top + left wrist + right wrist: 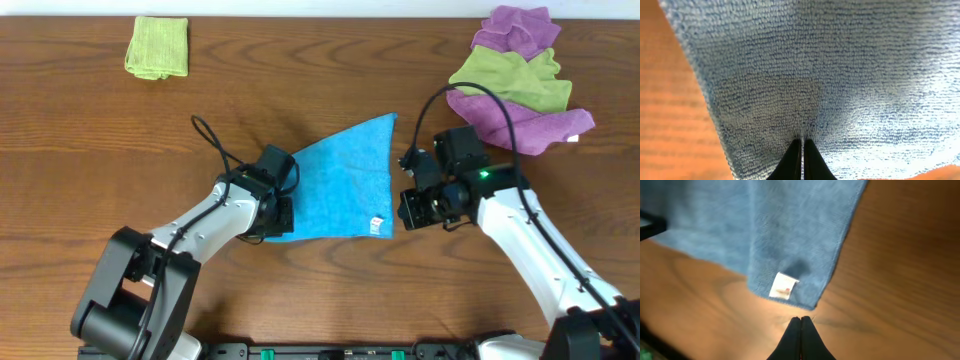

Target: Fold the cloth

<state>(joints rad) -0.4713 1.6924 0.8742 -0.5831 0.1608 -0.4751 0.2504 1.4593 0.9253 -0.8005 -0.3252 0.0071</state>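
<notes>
Cloth of blue microfibre (340,185) (840,75) (765,225) lies near the middle of the brown wooden table (100,150), spread as a rough triangle. Its right edge runs straight down from a top corner, its lower edge runs leftward, and a slanted edge joins the two. One white label (378,224) (783,286) sits at the lower right corner.

The left gripper (281,216) (802,145) is at the lower left corner, its fingers pressed together on the cloth. The right gripper (404,212) (801,322) is just beside the labelled corner, fingers together with nothing between them and a strip of bare wood before the edge.

Bare wood lies open above and to the left of the cloth. Well apart are one folded yellow-green cloth (158,47) at the far left and one heap of purple and green cloths (520,80) at the far right; how many pieces are in the heap I cannot tell.
</notes>
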